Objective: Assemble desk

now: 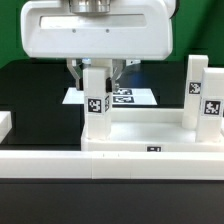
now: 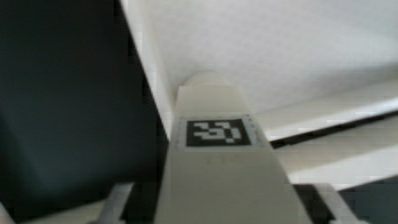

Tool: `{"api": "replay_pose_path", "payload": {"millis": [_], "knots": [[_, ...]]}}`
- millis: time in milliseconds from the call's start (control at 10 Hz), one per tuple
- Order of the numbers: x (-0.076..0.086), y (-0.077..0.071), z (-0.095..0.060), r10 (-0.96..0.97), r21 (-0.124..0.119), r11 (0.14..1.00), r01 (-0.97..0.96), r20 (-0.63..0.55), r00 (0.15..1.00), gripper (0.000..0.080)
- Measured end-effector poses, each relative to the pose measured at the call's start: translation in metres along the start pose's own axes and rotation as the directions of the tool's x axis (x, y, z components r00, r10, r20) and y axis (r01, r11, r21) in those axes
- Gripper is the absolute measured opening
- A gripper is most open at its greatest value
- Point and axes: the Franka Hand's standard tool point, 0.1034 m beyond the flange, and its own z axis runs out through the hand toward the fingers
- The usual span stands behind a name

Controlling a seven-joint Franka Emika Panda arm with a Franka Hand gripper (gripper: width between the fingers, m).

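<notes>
The white desk top [image 1: 140,135] lies on the black table with two square legs [image 1: 202,95] standing upright at the exterior view's right. My gripper [image 1: 97,78] is shut on a third tagged leg [image 1: 97,105] and holds it upright over the top's corner at the exterior view's left. I cannot tell whether the leg's lower end touches the socket. In the wrist view the held leg [image 2: 222,150] runs out from between my fingers [image 2: 121,200], with the desk top [image 2: 267,50] below it.
The marker board [image 1: 130,97] lies flat behind the desk top. A long plain white rail [image 1: 110,164] runs across the front. A small white piece [image 1: 4,126] sits at the exterior view's left edge. The arm's white housing [image 1: 95,30] fills the upper scene.
</notes>
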Motion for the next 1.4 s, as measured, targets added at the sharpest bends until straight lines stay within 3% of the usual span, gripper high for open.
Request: {"api": "replay_pose_path", "payload": {"millis": [300, 600, 700, 900, 1100, 1200, 1300, 1400], "knots": [[-0.0019, 0.0002, -0.0009, 0.322, 0.001, 0.947, -0.322, 0.003, 0.947, 0.0291], [-0.0024, 0.0017, -0.0004, 0.556, 0.001, 0.831, -0.556, 0.012, 0.831, 0.0291], [-0.0026, 0.0014, -0.0004, 0.666, 0.0, 0.746, -0.666, 0.014, 0.746, 0.0291], [-0.002, 0.0025, -0.0004, 0.741, -0.004, 0.672, -0.741, 0.016, 0.672, 0.0291], [-0.0021, 0.0022, -0.0002, 0.738, -0.005, 0.674, -0.738, 0.016, 0.674, 0.0298], [-0.0026, 0.0025, -0.0003, 0.704, -0.008, 0.71, -0.704, 0.02, 0.71, 0.0469], [-0.0027, 0.0019, -0.0025, 0.666, -0.021, 0.746, -0.666, 0.042, 0.745, 0.0469], [-0.0019, 0.001, -0.0035, 0.586, -0.022, 0.81, -0.586, 0.041, 0.809, 0.0613]]}}
